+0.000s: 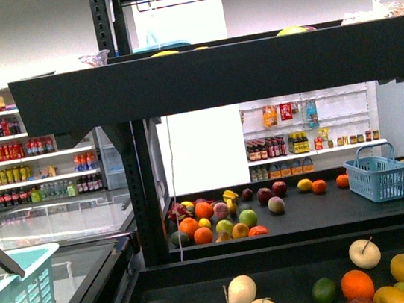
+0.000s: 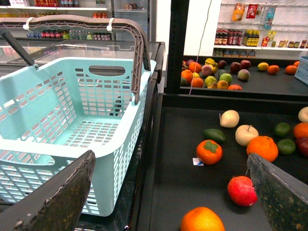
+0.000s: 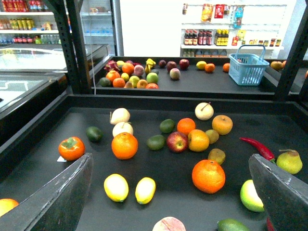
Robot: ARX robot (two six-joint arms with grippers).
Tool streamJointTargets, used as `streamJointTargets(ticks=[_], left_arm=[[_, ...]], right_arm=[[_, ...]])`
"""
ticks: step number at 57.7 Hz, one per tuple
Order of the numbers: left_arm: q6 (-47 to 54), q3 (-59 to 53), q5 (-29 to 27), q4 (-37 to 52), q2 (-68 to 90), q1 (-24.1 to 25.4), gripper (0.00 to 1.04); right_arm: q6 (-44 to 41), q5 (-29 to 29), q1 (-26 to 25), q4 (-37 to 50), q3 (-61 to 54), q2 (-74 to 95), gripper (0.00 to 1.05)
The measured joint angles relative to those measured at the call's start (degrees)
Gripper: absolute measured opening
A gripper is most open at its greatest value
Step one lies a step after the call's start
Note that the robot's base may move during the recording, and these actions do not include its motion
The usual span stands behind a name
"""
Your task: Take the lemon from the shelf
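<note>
**Lemon on the near tray, both grippers wide and empty**

The lemon (image 3: 145,190) lies on its side on the near tray of the black shelf (image 3: 163,103), low in the right wrist view. It is just beside a paler yellow fruit (image 3: 116,187), and I cannot tell if they touch. An orange (image 3: 124,145) sits a little beyond the pair. A larger orange (image 3: 208,175) lies off to one side, and a persimmon (image 3: 71,148) lies near the tray's edge. Farther back are a red apple (image 3: 177,141) and a red chili (image 3: 257,147).

The right gripper (image 3: 169,159) hangs over this tray with its fingers spread wide and nothing between them, clear of the lemon. The left gripper (image 2: 171,155) is also spread wide and empty, above the shelf's rim beside a turquoise basket (image 2: 72,120). A small blue basket (image 1: 375,177) stands on the shelf's rear tray.
</note>
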Motion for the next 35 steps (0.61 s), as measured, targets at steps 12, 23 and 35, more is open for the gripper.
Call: streamJointTargets(ticks=[12,23,35], left_arm=[[-16.72,2.67,3.17,-6.64,8.11,1.55,0.97],[-30.53,11.58,14.95,6.19,24.87,10.84,0.97],[-44.76,25.33,25.97,16.13,48.04,23.39,0.97]], right_arm=[[0.00,-0.02,0.00,0.00,0.00,0.00,0.97],[0.00,0.00,0.00,0.00,0.00,0.00,0.97],[0.00,0.00,0.00,0.00,0.00,0.00,0.97]])
